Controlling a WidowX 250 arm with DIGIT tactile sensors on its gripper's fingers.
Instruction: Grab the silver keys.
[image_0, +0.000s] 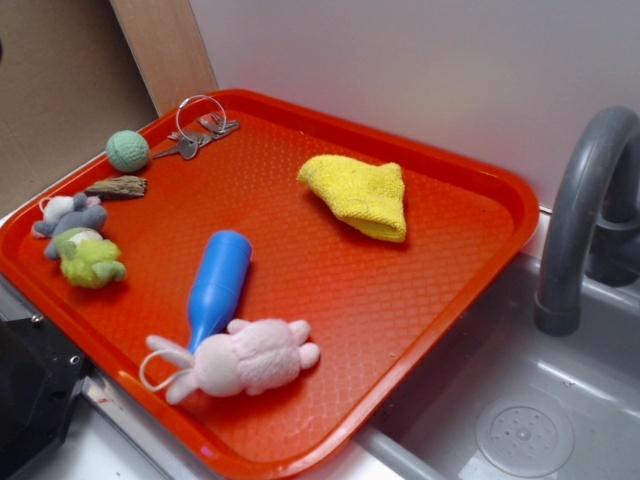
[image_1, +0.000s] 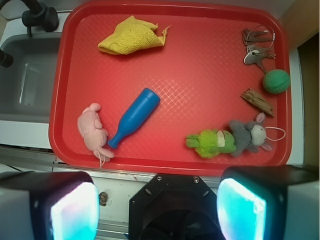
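On the red tray: eight small things lie spread out.
Tray: red and bumpy; it fills most of the wrist view, with a grey sink at the left edge.
Silver keys: in the upper right corner of the wrist view, flat on the tray, with a big thin wire ring. In the exterior view the keys sit at the upper left, close to the tray's far rim.
Teal ball: just beside the keys, a bit lower in the wrist view.
Brown bark piece: below the ball.
Grey plush toy and green plush toy: touching, lower right.
Blue bottle: lying down in the middle.
Pink bunny: next to the bottle's thin end.
Yellow cloth: crumpled, top middle.
Gripper: at the bottom of the wrist view, fingers wide apart, holding nothing, well away from the keys.
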